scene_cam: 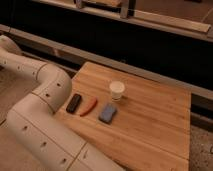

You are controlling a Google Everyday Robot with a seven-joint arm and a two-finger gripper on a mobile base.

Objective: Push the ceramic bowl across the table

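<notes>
A small, white, round ceramic bowl [117, 90] stands upright on the light-brown wooden butcher-block desk [155, 135]. It sits in the left half of the top, somewhat nearer the far edge than the near one. Its opening faces up and shows a cream inside. Nothing touches it.

Nearer the camera than the bowl, three small things lie in a loose row running from left to right. First is a black oblong piece [73, 103], then an orange elongated piece [89, 106], then a blue rectangular block [107, 113]. All three lie slantwise on the boards. The blue block is the closest to the bowl, near it but apart. The orange piece lies just beside the blue block, and the black piece just beside the orange one.

The robot's thick cream-white jointed arm [42, 131] rises from the lower edge and crosses the near-left corner of the desk. It bends at a rounded elbow just beside the black piece, then runs away to the upper left over the speckled floor [15, 95]. The hand lies beyond the left border, out of view, so I cannot tell whether it is open or closed or whether it holds anything.

Behind the desk runs a grey ledge [100, 57] below a dark wall.
</notes>
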